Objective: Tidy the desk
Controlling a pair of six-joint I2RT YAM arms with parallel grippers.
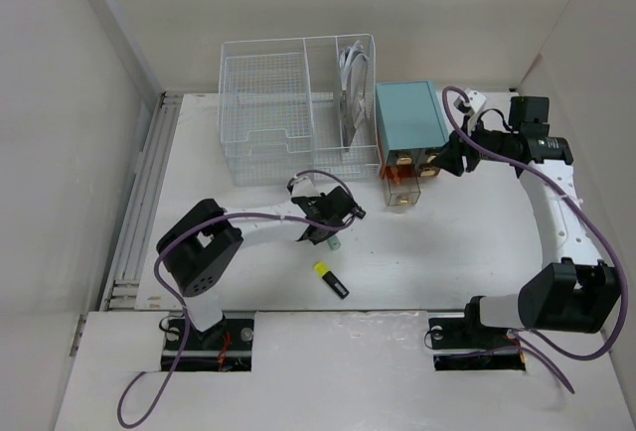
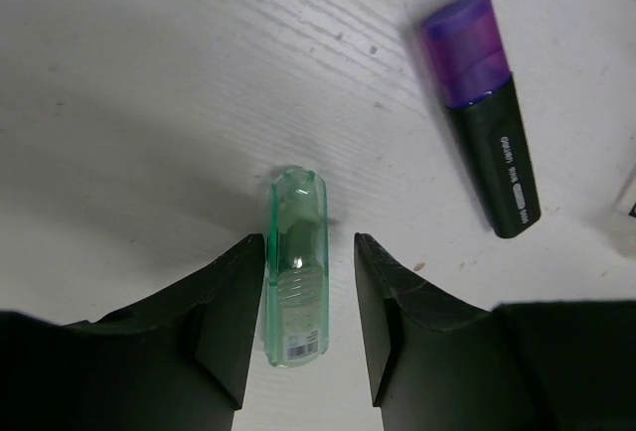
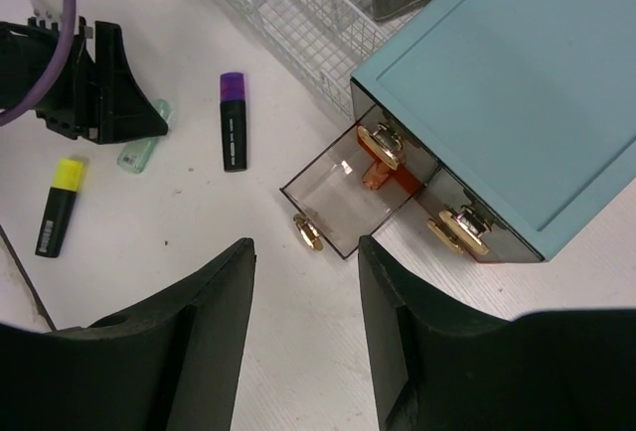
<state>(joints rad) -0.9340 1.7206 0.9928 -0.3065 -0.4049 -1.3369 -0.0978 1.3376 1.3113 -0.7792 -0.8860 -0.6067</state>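
Two pincers hang over the white tabletop (image 1: 467, 252), which spreads beneath both arms. We see the left pincer (image 2: 309, 272) spread around a green see-through piece (image 2: 296, 272), perhaps a marker cap, lying flat; whether a finger touches it we cannot tell. A purple highlighter (image 2: 484, 113) lies near. The right pincer (image 3: 303, 282) is spread above the pulled-out drawer (image 3: 343, 198) of the teal box (image 3: 507, 83)

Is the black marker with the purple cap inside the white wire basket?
No, the black marker with the purple cap lies on the white desk, outside the white wire basket.
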